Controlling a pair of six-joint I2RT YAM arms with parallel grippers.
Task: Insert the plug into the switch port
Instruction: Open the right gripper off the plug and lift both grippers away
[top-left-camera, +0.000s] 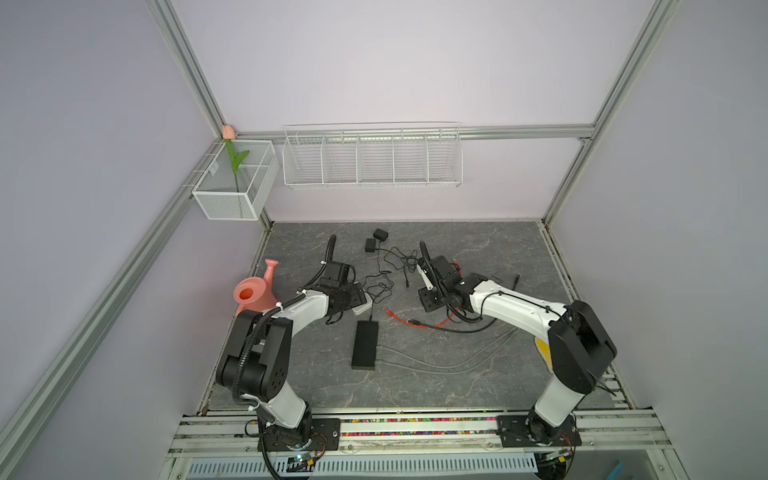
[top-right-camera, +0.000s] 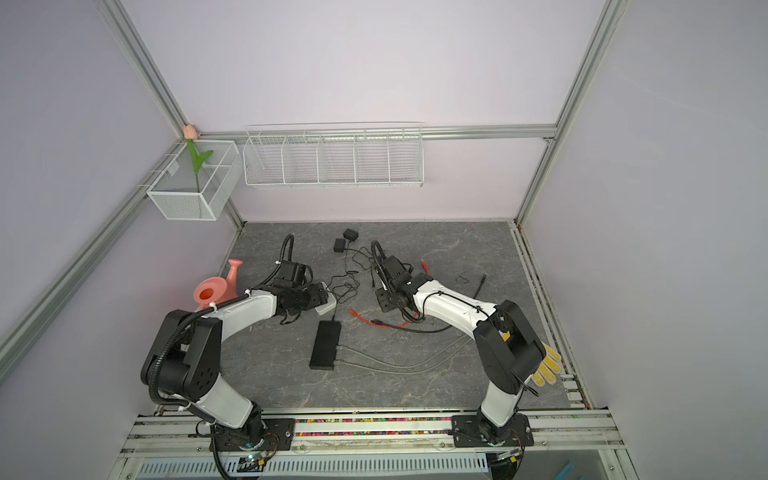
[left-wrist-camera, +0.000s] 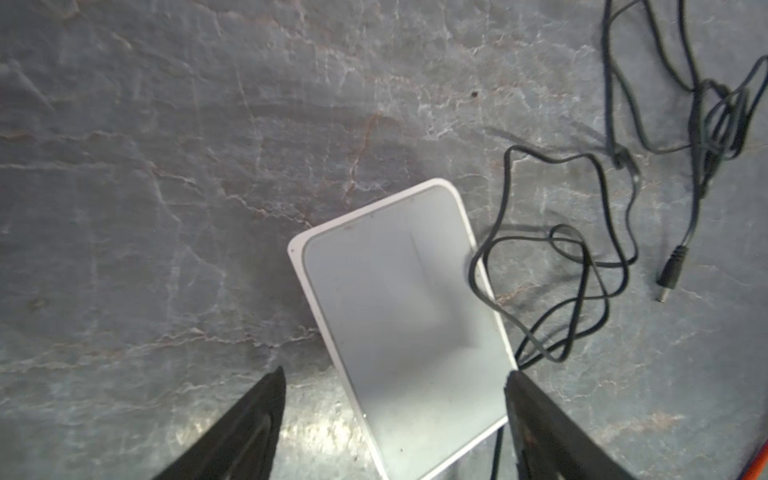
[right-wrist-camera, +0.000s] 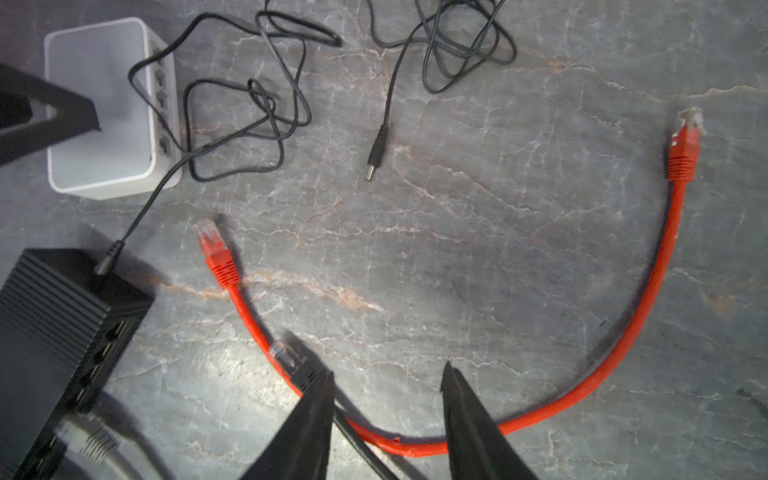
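Jaws on left gripper are standing wide apart, gripping nothing, hovering over white switch, just left of centre in both top views. Right gripper is hanging approx half open, empty, above red cable. Cable's near plug is lying unplugged on tabletop near white switch & black switch, around frame centre in both top views.

Right gripper hanging with jaws apart above a red network cable curved on the grey marble top, clear-tipped black plug beside one finger, white switch and black box nearby.
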